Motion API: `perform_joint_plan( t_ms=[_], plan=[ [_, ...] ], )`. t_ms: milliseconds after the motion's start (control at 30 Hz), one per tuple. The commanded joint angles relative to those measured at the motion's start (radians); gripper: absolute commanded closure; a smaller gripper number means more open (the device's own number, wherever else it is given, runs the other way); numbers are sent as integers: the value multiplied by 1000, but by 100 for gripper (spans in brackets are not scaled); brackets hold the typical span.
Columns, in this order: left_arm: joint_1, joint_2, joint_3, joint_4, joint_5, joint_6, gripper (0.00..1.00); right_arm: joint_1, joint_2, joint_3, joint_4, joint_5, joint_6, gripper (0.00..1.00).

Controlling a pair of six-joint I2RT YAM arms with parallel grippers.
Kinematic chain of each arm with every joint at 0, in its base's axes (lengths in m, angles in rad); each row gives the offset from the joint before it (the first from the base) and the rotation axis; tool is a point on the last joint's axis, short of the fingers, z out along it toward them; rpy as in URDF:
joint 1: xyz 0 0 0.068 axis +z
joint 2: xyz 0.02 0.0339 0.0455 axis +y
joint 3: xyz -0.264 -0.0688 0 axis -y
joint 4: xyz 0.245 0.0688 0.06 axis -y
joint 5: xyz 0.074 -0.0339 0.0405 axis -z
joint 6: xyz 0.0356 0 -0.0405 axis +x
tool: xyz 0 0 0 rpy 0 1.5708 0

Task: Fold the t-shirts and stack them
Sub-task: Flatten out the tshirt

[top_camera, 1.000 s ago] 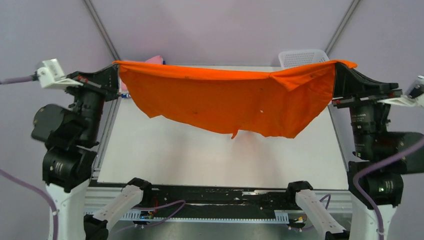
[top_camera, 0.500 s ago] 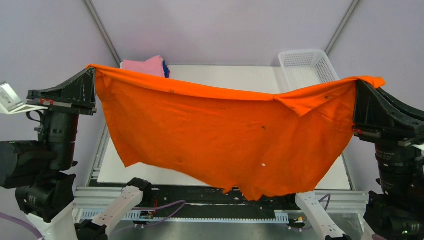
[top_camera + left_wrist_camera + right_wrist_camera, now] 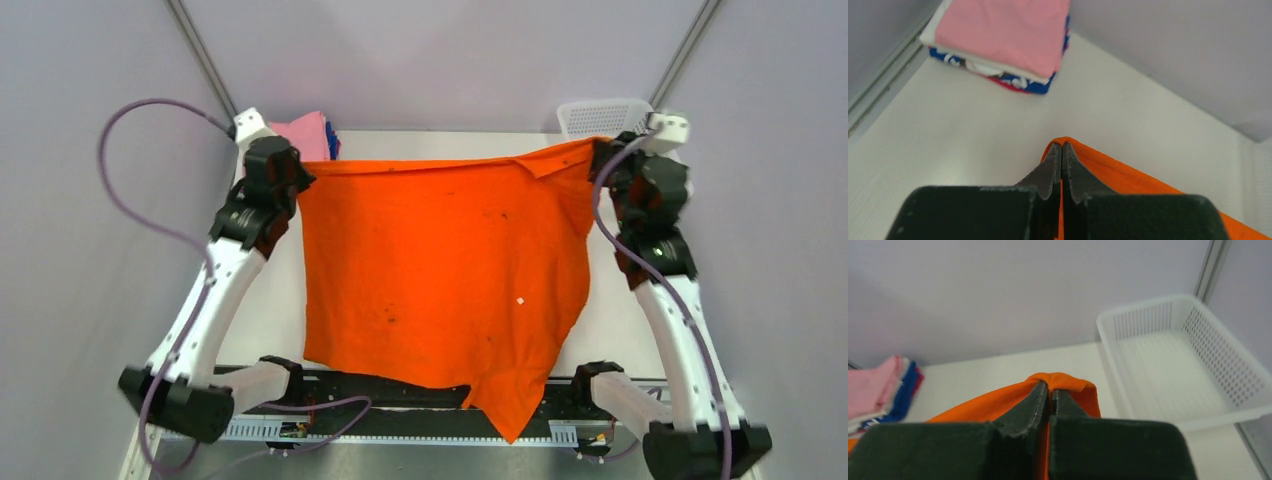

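Orange t-shirt [image 3: 440,270] is stretching across the middle of the table [image 3: 270,300]. Its far edge is pulling taut between the two arms, the body is running toward the near edge, and a loose point of cloth is trailing past it over the rail. Whether the middle is resting on the surface or hanging just above it, I cannot tell from overhead.

Left gripper [image 3: 1062,146] is pinching the shirt's far-left corner, jaws pressed together with a fold of orange showing at the tips. Right gripper [image 3: 1050,386] is doing the same at the far-right corner, where the cloth is bunching over the tips in a small hump, possibly a sleeve or shoulder seam.

Handling, as a judgement: thin, light, limp knit. It is creasing wherever unsupported, so it is likely to follow the corners and lag in the middle. Not fragile. Corners, shoulder seams and hem are looking like the best holds, since doubled cloth gives the jaws something to bite. A mid-panel pinch would be gathering only a wrinkle.

Beyond the shirt, the folded stack [image 3: 998,45] — pink on top, white and blue print beneath — is sitting at the far-left corner, apart from the orange edge. White mesh basket [image 3: 1153,322] is standing far right, near the right grip.
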Motion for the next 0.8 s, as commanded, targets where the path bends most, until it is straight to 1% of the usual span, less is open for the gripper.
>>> perform_joint_plan(
  t_ms=[0,33,67,100,133,167,200,233,267,300,333,367,400,467,567,667,700,767],
  plan=[
    [119,262,-105,39,-40,-120,100,-10,264,-121,150,45,28,100],
    [138,362,-106,59,-7,-143,100,-11,350,-105,151,32,35,100],
    [165,417,-92,96,54,-155,99,-13,449,-77,150,28,46,100],
    [171,521,-79,122,76,-158,92,-15,549,-41,146,19,57,98],
    [179,570,-30,146,105,-153,82,-19,634,14,124,10,75,91],
    [181,660,4,143,120,-147,56,-21,717,87,83,-4,99,78],
    [182,698,88,105,124,-140,40,-23,780,160,26,-21,114,60],
    [181,760,131,77,121,-136,18,-22,836,235,-29,-40,123,47],
    [181,780,199,27,120,-130,9,-21,873,291,-81,-57,131,40],
    [181,799,221,9,122,-125,2,-20,890,331,-123,-71,137,29],
    [181,798,243,-11,126,-115,1,-18,891,342,-139,-85,139,14],
    [181,784,242,-16,143,-110,0,-14,880,333,-144,-95,146,2],
    [181,771,225,-16,159,-104,0,-11,859,312,-144,-116,157,0],
    [180,728,169,-8,220,-101,0,-12,819,254,-144,-172,196,0],
    [175,647,72,19,364,-93,0,-11,772,154,-142,-251,257,0],
    [162,597,-65,82,481,-92,0,1,771,64,-128,-331,297,0],
    [151,581,-90,105,523,-92,0,7,781,50,-122,-339,302,0],
    [133,569,-151,124,564,-93,0,18,809,46,-118,-353,315,0]
  ],
)
